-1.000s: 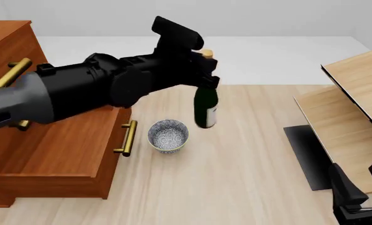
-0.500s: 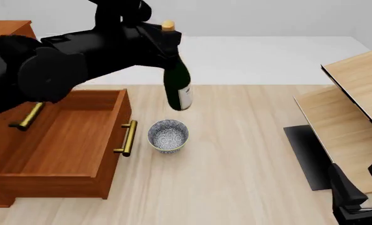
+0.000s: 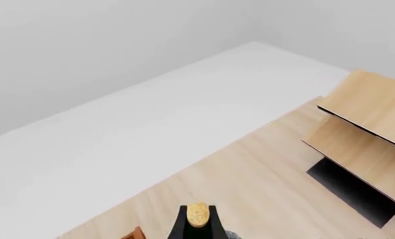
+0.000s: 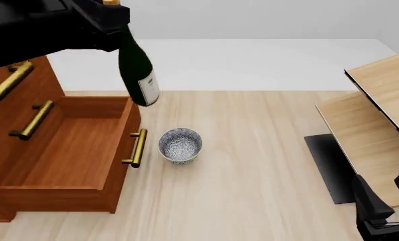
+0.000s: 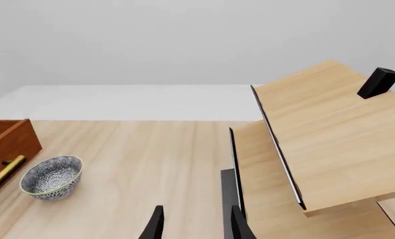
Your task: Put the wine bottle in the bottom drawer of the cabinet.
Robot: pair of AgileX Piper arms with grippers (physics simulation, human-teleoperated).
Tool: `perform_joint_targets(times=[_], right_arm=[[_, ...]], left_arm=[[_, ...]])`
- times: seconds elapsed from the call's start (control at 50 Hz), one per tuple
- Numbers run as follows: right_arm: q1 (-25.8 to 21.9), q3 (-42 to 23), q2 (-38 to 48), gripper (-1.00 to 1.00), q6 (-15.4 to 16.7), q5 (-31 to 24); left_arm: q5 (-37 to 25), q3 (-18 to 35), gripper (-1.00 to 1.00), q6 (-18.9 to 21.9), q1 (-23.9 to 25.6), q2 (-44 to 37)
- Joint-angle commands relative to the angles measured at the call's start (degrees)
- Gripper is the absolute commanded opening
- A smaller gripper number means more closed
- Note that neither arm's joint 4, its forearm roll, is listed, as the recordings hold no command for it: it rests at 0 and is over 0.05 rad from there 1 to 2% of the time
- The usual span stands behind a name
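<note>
Left tool (image 4: 109, 12) pinches the wine bottle (image 4: 136, 73) aloft by the open bottom drawer (image 4: 65, 150); right tool (image 5: 194, 224) spread.

A speckled grey bowl (image 4: 181, 145) stood upright on the light wooden table (image 4: 253, 191), with bare tabletop all round it; the right wrist view showed the same bowl (image 5: 51, 177), its inside patterned with fine dark flecks. Along the table's right side stood pale light-wood furniture (image 4: 380, 100) made of flat slanted panels with dark edges, and a black flat panel (image 4: 328, 168) lay at its foot. In the right wrist view a small black block (image 5: 378, 82) sat on the upper pale panel. Beyond the table's far edge lay a plain white floor (image 4: 253, 63).
</note>
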State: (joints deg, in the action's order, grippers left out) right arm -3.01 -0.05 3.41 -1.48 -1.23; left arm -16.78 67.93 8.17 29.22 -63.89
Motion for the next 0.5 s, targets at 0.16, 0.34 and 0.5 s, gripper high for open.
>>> perform_joint_targets(times=[0.16,0.34,0.5], right_arm=[[0.0,0.0,-0.2,1.0,-0.4,0.1],[-0.1,0.0,0.3,1.0,-0.4,0.6],[-0.3,0.0,-0.5,1.0,-0.2,-0.2]], left_arm=[[-8.5,-4.8,-1.0,1.8,-9.8,14.3],[-11.5,-5.7,-1.0,0.7,-12.4,18.6],[-13.0,-7.6,-1.0,0.6,-13.8,20.7]])
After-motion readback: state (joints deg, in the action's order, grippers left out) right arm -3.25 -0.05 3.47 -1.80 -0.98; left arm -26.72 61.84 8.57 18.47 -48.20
